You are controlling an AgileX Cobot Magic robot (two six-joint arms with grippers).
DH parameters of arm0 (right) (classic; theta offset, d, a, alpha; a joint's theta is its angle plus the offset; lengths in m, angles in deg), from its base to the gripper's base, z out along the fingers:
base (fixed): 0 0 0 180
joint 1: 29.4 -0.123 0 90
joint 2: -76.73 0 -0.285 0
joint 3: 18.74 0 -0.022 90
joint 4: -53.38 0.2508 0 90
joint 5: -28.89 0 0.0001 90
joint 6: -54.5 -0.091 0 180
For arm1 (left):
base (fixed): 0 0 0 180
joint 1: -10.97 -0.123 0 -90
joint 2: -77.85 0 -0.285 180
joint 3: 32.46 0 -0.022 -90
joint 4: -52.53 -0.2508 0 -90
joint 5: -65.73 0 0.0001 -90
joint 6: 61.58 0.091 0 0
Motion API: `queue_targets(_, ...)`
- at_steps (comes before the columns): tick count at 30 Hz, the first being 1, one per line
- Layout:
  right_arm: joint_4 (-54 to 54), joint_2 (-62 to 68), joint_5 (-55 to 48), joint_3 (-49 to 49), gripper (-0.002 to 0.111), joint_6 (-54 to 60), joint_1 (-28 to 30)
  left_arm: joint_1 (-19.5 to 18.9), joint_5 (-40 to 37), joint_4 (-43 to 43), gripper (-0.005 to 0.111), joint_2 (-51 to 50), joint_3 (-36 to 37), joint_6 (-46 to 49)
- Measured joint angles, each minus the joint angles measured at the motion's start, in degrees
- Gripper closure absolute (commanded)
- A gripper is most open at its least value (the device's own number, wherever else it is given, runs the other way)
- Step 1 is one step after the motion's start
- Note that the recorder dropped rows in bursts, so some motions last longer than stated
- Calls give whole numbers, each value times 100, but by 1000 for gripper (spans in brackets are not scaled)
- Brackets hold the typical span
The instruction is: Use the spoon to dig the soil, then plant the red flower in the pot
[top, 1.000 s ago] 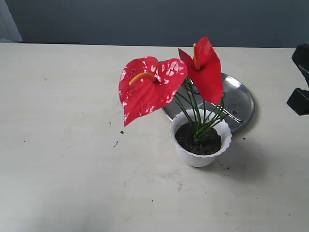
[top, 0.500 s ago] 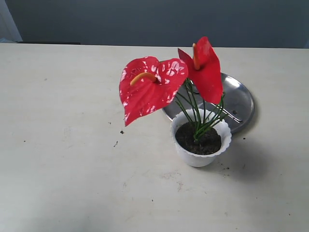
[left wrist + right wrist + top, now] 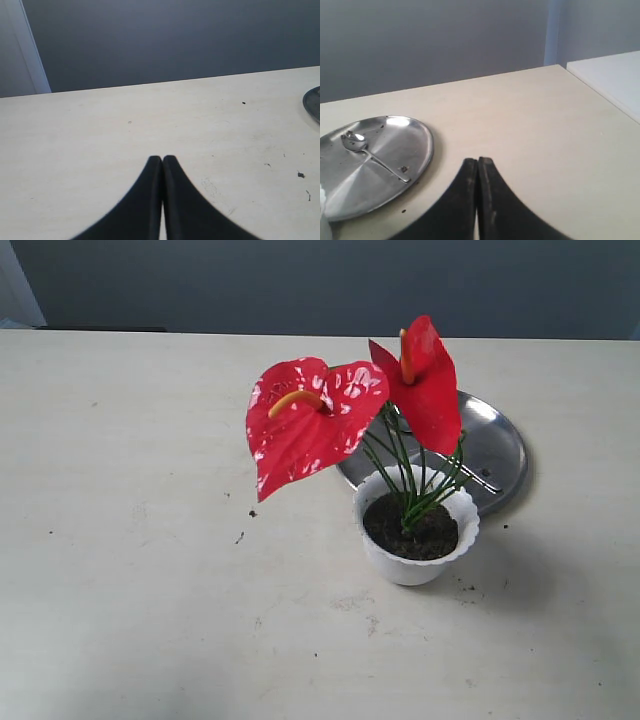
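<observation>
Exterior view, left to right. The left part of the table (image 3: 130,540) is bare apart from a few dark crumbs. Near centre, the red flower (image 3: 310,425) stands with its green stems set into the soil (image 3: 412,530), which fills the pot (image 3: 415,540); a second bloom rises just right of the first, and the stems lean slightly but hold upright. Behind and to the right of the pot, touching or nearly touching it in this view, lies the steel plate (image 3: 495,445). Loose soil crumbs lie on the table just right of the pot. Neither arm appears in this view.

Left wrist view. The left gripper (image 3: 162,159) has its two black fingers pressed together with nothing between them, above bare table. Only the plate's edge shows at the frame margin, so the pot and flower lie well apart from this gripper.

Right wrist view. The spoon (image 3: 370,155) rests on the plate, bowl toward the far rim, handle running across the middle. The right gripper (image 3: 478,161) is likewise clenched and empty, near the plate but clear of it.

Judged progress: digging and planting both appear complete; the spoon is set down, and nothing evident is left to do.
</observation>
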Motion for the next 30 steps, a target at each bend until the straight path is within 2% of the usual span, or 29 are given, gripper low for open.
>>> queue_targets(18,-524,-26,578,902,109,-257,18,0,0,0,106,0,0,0)
queue_targets(30,-524,-26,688,957,109,-257,18,0,0,0,106,0,0,0)
